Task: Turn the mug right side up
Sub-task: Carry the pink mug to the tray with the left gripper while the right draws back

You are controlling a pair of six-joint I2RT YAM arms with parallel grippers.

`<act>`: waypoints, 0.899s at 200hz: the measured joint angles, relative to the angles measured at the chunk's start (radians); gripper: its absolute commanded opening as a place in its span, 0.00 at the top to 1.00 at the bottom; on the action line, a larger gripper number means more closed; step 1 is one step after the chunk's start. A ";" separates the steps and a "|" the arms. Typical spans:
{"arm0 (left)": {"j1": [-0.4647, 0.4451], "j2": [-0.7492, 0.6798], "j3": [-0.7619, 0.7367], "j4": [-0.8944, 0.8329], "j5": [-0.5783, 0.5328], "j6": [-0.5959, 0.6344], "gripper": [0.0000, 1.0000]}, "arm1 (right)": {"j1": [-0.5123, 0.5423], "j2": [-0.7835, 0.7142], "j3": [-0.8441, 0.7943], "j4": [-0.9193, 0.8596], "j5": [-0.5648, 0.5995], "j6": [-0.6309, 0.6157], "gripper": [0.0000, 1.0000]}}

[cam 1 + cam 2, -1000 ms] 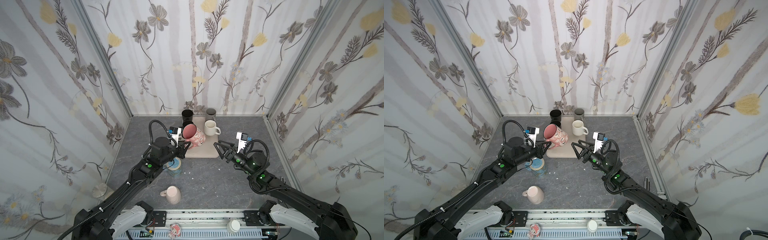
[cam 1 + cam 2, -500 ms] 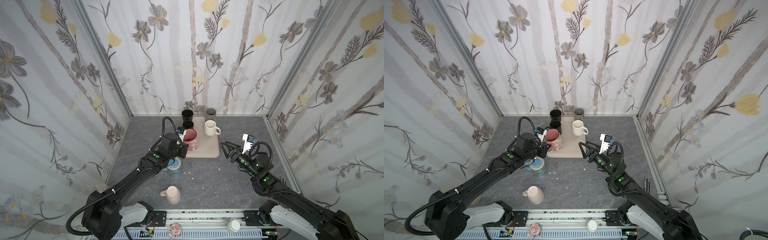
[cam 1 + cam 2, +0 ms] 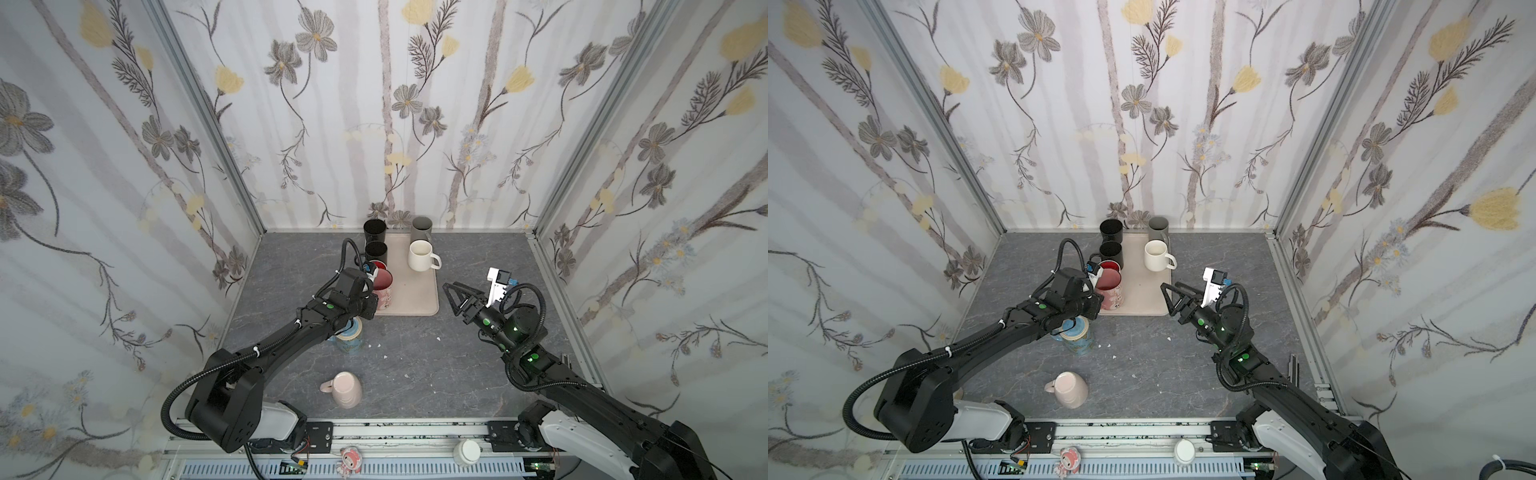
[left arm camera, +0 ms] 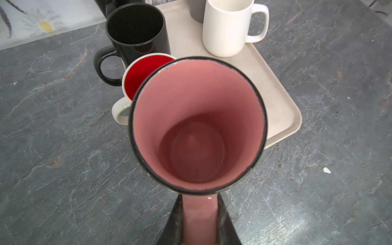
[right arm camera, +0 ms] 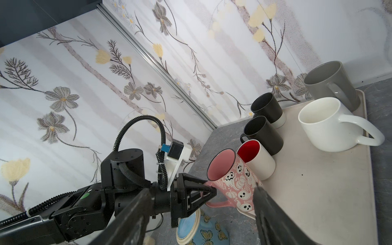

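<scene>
The pink mug point(image 3: 382, 286) is mouth-up at the 7 o'clock corner of the tray point(image 3: 415, 291). It sits just beside the red-lined mug point(image 3: 376, 266) at its 12 o'clock, lined up with the other upright mugs, which looks like the reason for choosing this spot.

The left gripper point(image 4: 199, 201) is clamped on the handle point(image 5: 216, 204), one finger on each flat side. That grip was probably chosen because it leaves the rim and body free and lets a turn of the wrist bring the mug round.

The mug leans slightly toward the arm in the right wrist view, and its base is hidden there, so I cannot tell whether it is fully set down. I judge the turning nearly done — what remains is to settle the base and let go.

The right gripper point(image 3: 451, 297) hovers at the mug's 3 o'clock, off the tray's edge, with its fingers wide apart and holding nothing. It seems to be kept clear, perhaps ready to steady the mug.
</scene>
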 measured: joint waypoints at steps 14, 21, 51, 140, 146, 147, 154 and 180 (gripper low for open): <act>0.000 0.013 0.000 0.000 -0.010 0.006 1.00 | -0.002 0.000 -0.002 0.000 -0.001 0.000 0.25; 0.000 0.016 0.000 -0.001 -0.015 0.006 1.00 | -0.003 0.000 -0.003 0.000 -0.001 0.000 0.25; 0.001 0.029 0.006 0.005 -0.040 0.009 1.00 | -0.007 0.000 -0.003 0.000 -0.016 0.002 0.25; 0.005 0.092 0.021 0.008 -0.071 0.013 0.96 | -0.012 -0.003 -0.006 0.005 -0.020 0.004 0.25; 0.005 0.095 0.024 0.008 -0.076 0.013 0.89 | -0.012 -0.003 -0.006 0.006 -0.019 0.004 0.25; 0.005 0.096 0.024 0.008 -0.077 0.013 0.87 | -0.012 -0.003 -0.006 0.006 -0.019 0.004 0.25; 0.005 0.098 0.026 0.008 -0.085 0.013 0.82 | -0.012 -0.003 -0.006 0.006 -0.020 0.004 0.25; 0.005 0.102 0.026 0.008 -0.109 0.012 0.72 | -0.012 -0.005 -0.007 0.008 -0.020 0.004 0.25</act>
